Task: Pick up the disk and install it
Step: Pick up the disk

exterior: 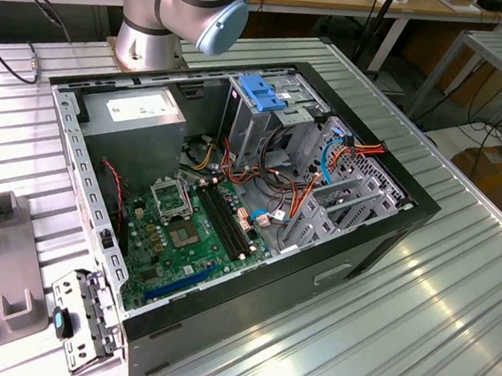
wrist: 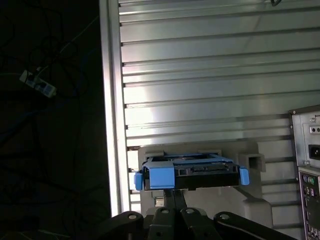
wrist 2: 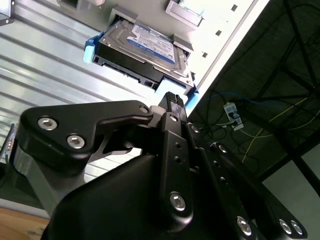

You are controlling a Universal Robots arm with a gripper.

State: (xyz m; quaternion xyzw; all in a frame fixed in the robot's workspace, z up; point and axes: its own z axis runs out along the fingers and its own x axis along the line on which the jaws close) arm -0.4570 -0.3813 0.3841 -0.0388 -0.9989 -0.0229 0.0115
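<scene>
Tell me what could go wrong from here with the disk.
1. The disk sits in a grey holder near the edge of the table, with the claw still well above it; a poor grip could knock it off the side.
2. In the exterior view, loose cables crowd the open computer case beside the drive cage; the disk might snag them.

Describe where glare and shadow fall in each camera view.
Exterior view: glare streaks the ribbed silver metal table on the exterior view's right. First wrist view: a bright band crosses the table, darkness lies beyond its edge, and the flat black, blue-railed disk sits dim. Second wrist view: the black gripper is in shadow.
</scene>
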